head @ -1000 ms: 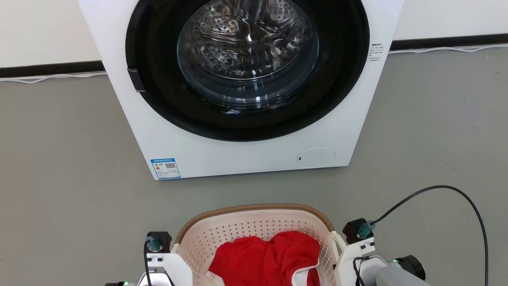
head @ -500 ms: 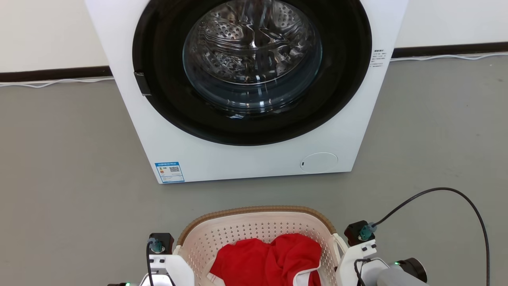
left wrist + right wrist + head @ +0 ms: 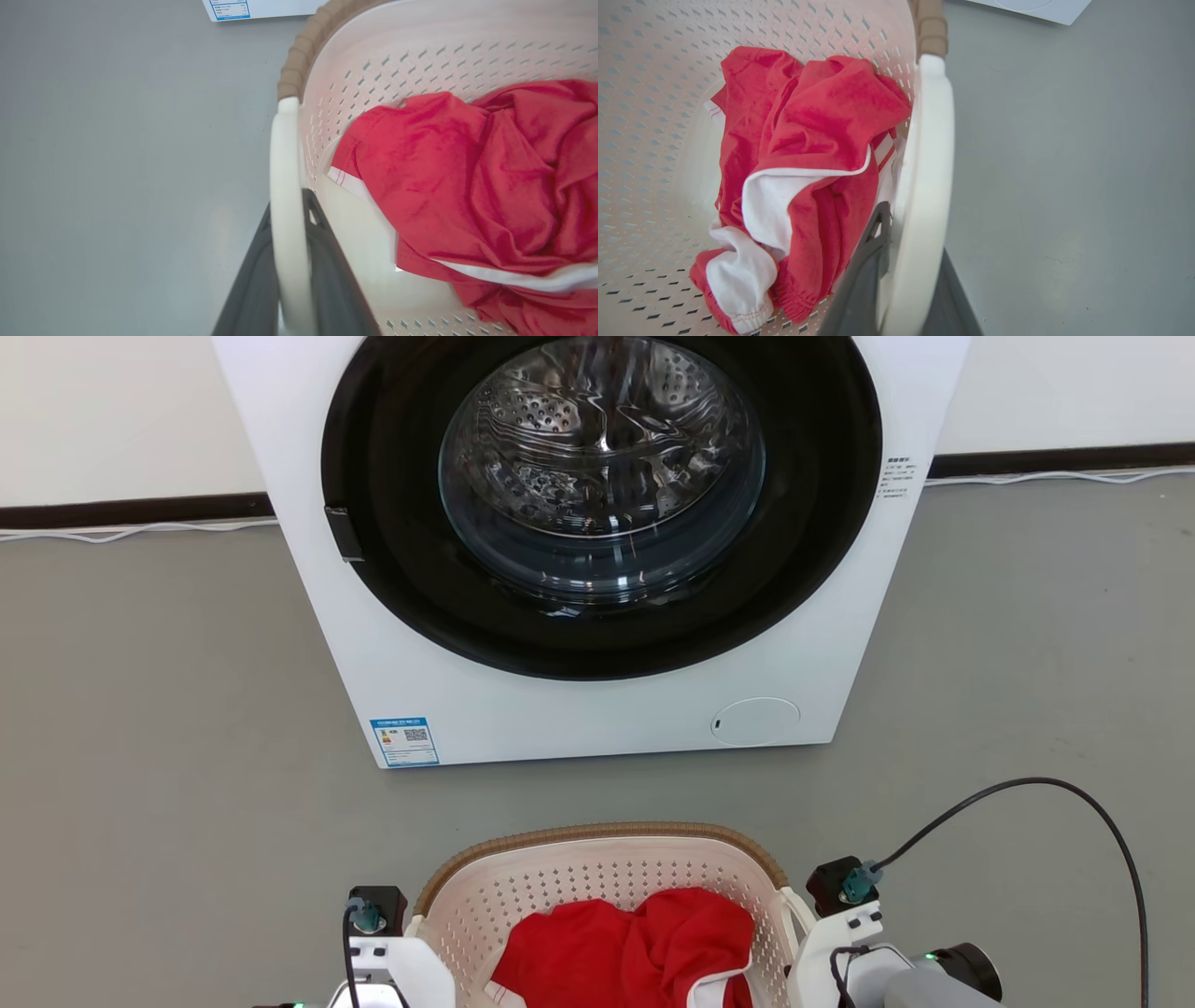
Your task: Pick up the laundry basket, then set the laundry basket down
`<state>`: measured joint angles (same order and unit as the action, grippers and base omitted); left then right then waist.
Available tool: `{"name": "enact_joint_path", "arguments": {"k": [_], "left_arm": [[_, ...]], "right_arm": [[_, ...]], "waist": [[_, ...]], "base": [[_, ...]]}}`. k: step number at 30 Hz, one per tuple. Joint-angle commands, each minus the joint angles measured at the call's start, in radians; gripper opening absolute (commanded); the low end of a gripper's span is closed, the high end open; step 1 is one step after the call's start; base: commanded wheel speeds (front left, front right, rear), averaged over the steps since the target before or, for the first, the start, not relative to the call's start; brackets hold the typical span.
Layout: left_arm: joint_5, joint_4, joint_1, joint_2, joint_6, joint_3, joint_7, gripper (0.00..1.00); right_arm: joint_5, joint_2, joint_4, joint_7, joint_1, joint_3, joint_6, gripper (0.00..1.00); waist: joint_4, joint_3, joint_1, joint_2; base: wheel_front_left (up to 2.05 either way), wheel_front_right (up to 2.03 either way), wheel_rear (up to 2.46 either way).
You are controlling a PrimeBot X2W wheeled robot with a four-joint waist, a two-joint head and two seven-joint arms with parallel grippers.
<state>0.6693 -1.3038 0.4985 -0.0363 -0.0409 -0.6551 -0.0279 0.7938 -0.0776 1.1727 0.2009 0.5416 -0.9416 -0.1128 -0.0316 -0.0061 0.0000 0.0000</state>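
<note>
Panning slightly since a second ago, the head camera now frames the washing machine lower and further right, while the laundry basket keeps its place between the two arms, over the grey floor in front of the machine. The left claw is clamped narrow on the white left handle; the right claw grips the right handle likewise. A red garment with white trim lies crumpled inside.

Grey floor spreads ahead of the left gripper and right gripper. Beyond them stands a white washing machine with a dark-rimmed round door, backed by a pale wall with dark skirting.
</note>
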Motion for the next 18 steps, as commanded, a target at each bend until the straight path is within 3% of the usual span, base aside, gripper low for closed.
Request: {"name": "enact_joint_path", "arguments": {"k": [1, 11, 18], "left_arm": [[0.002, 0.018, 0.032, -0.014, -0.002, 0.014, -0.024, 0.00], [0.025, 0.016, 0.051, -0.014, -0.002, 0.001, -0.033, 0.00], [0.029, 0.016, 0.141, -0.017, 0.002, 0.001, -0.069, 0.00]], "right_arm": [[-0.002, 0.027, -0.026, -0.012, 0.028, -0.022, -0.018, 0.00], [0.005, 0.027, -0.021, -0.030, 0.045, -0.027, -0.018, 0.00], [-0.011, 0.027, -0.019, -0.081, 0.139, -0.015, -0.018, 0.00]], "waist": [[-0.002, 0.001, 0.0000, 0.0000], [-0.013, 0.035, 0.0000, 0.0000], [-0.022, 0.173, 0.0000, 0.0000]], "base": [[0.00, 0.00, 0.00], [0.00, 0.00, 0.00], [0.00, 0.00, 0.00]]}}
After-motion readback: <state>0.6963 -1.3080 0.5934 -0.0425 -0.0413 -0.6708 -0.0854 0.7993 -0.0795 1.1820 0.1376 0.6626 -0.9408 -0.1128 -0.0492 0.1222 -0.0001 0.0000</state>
